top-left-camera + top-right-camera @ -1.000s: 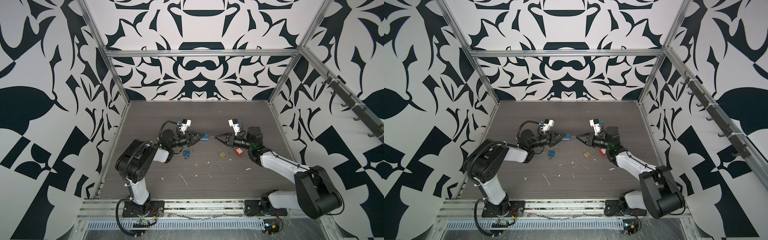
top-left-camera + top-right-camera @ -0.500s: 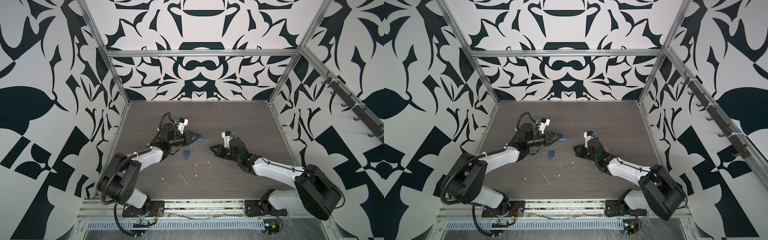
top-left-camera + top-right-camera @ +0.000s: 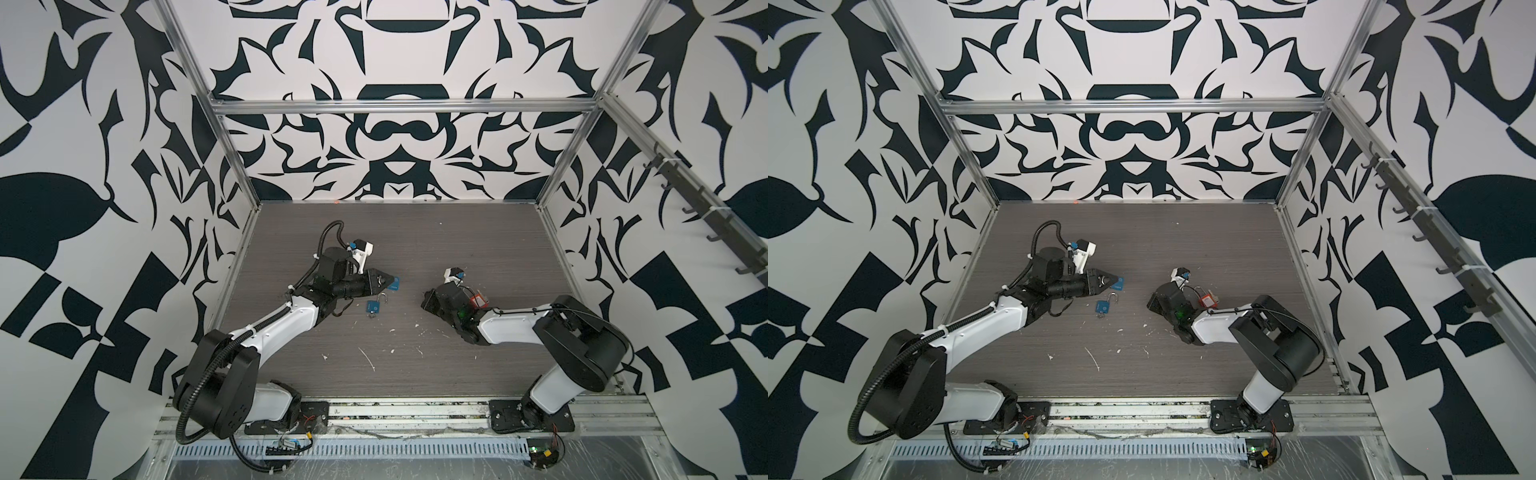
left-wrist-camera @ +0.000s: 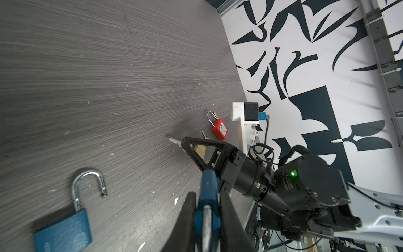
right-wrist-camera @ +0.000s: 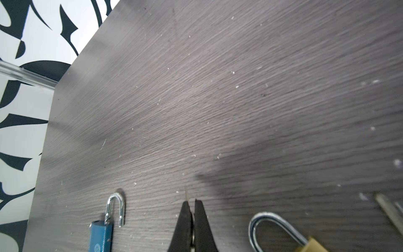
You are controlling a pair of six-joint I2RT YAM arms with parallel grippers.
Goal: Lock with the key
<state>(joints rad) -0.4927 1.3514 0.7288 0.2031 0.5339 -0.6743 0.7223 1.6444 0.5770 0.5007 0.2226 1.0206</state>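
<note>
right claw (image 5: 192, 204): clenched on a thin silver key (image 4: 175, 141), blade poking past the tips, held low over the table (image 3: 415, 374). a brass lock (image 5: 314, 244) lies just beside it. a red lock (image 3: 477, 300) sits near, by the right wrist. left claw (image 3: 390, 284): clamped on a flat blue piece (image 4: 208, 185), clear of the table; key or lock, cannot tell. a blue lock (image 3: 373, 306) lies near this claw, hoop open.

Bench (image 3: 415, 232): grey wood-grain, white flecks. Walls (image 3: 399, 137): white with black leaf shapes. Loose padlock (image 4: 63, 231): blue body, chrome shackle. Held padlock (image 4: 208, 187) in black left pincer (image 3: 390, 283): blue. Red padlock (image 4: 220, 131). Brass padlock (image 5: 314, 244). Key (image 4: 175, 141): silver.
</note>
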